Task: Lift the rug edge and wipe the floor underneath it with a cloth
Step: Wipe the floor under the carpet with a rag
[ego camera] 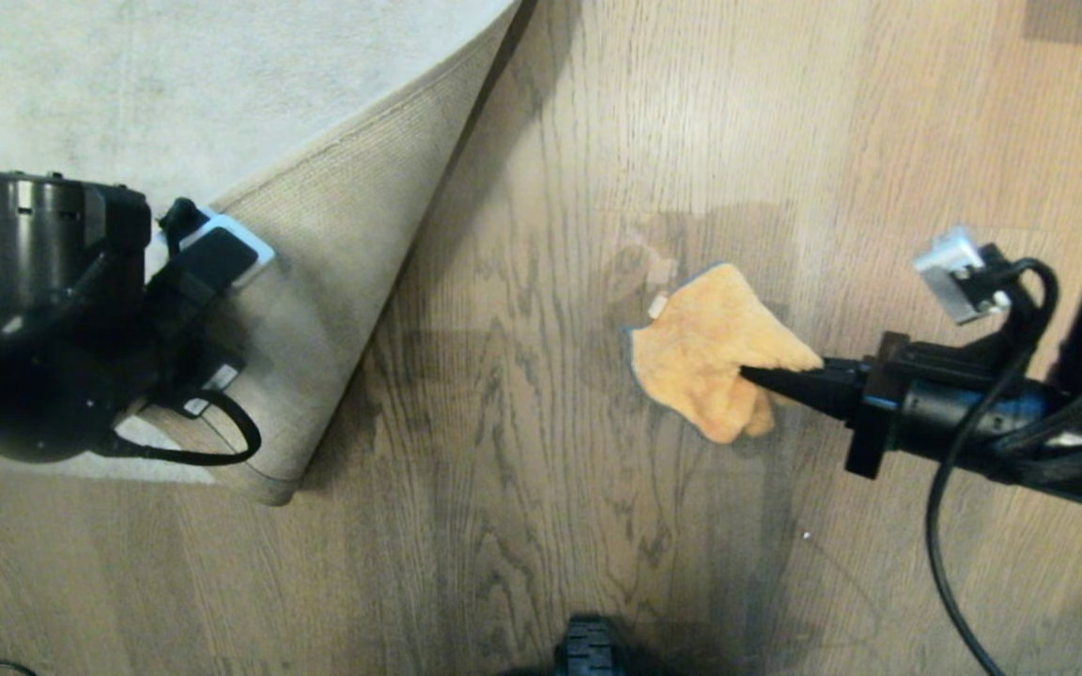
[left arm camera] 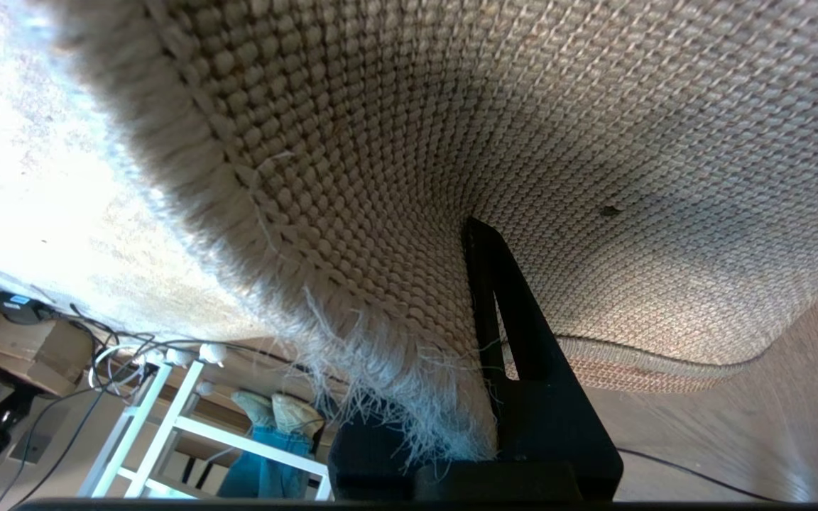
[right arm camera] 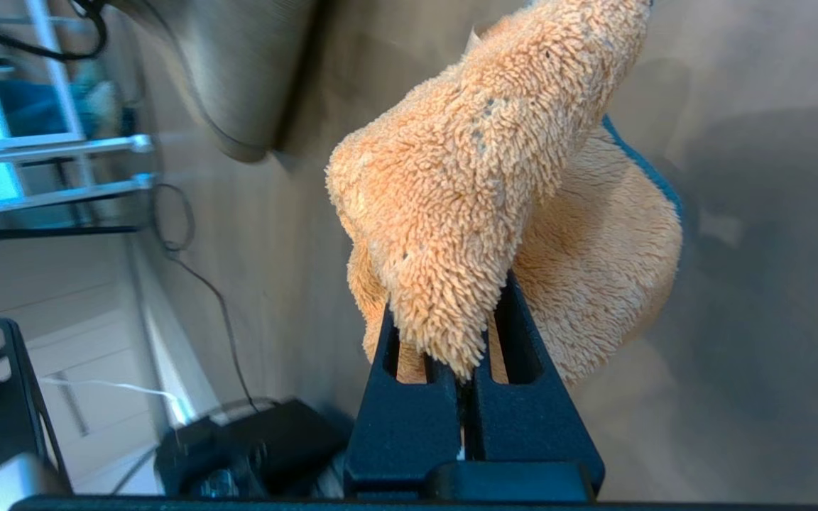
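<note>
Holding: the left hand [ego camera: 186, 376] is clamped on the rug edge [ego camera: 353, 282], which is folded back so its beige woven backing faces up, at nine o'clock in the head view.
Rug grip: in the left wrist view one black finger [left arm camera: 515, 341] presses against the backing, with the frayed pile border [left arm camera: 395, 397] beside it.
Cloth: one orange-yellow cloth [ego camera: 705, 361] hangs at three o'clock from centre, pinched together between the fingers of the right hand [ego camera: 757, 376]; its dark trim and a small white tag [ego camera: 657, 306] show on the side toward the rug.
Cloth relative to hand: it bunches just past the fingertips, draping over them in the right wrist view.
Floor: bare wood planks [ego camera: 522, 422] lie exposed between the folded rug and the cloth; nothing sits in that gap.
Surroundings: a black cable [ego camera: 950, 526] loops from the right arm; a white frame [left arm camera: 167, 426] and loose wires [left arm camera: 111, 348] stand beyond the rug.
Count: two hands, one rug, one cloth.
</note>
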Controlling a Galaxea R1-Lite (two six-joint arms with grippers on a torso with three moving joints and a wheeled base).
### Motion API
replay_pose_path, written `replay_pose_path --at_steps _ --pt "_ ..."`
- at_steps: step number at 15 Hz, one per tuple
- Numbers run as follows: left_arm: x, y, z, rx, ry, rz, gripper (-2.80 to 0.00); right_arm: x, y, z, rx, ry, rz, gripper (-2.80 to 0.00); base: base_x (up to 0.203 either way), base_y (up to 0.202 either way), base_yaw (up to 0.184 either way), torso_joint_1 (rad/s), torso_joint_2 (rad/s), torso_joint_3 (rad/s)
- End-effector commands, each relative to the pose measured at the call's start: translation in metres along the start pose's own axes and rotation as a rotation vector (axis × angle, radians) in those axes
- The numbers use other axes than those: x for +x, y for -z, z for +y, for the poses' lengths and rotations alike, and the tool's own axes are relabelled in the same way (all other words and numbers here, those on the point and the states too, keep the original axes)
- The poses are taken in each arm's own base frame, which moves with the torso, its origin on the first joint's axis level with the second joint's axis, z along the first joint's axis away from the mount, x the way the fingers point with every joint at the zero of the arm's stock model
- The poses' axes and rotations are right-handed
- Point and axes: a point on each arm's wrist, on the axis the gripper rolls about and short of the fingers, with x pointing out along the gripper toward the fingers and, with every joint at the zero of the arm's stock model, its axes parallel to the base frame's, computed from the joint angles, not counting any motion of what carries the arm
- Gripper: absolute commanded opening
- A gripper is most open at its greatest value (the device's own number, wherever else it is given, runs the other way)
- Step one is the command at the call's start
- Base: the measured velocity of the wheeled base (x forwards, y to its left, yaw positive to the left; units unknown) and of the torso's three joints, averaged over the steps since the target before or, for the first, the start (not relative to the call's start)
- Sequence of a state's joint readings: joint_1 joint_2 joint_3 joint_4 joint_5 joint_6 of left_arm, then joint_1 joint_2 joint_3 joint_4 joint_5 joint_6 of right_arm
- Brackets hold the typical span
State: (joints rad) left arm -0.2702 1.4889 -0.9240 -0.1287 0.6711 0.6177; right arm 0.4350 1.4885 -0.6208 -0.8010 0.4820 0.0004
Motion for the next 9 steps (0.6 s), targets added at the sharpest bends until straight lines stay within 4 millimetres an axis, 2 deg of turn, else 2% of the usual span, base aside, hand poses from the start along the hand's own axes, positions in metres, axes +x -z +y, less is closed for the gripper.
replay_pose_path --at_steps 1,4,9 --pt "0.002 0.0 -0.003 0.011 0.004 0.006 -2.8 0.042 0.021 0.001 0.023 -0.054 0.056 -2.8 0.0 0.0 0.0 0.0 0.0 0.0" --pt "0.002 -0.001 -0.004 0.012 0.003 0.005 -2.8 0.08 0.031 0.02 0.023 -0.078 0.032 -2.8 0.0 0.0 0.0 0.0 0.0 0.0" --pt "0.001 0.0 -0.004 0.006 -0.011 0.016 -2.8 0.129 0.049 0.047 0.064 -0.052 -0.001 -2.8 0.0 0.0 0.0 0.0 0.0 0.0"
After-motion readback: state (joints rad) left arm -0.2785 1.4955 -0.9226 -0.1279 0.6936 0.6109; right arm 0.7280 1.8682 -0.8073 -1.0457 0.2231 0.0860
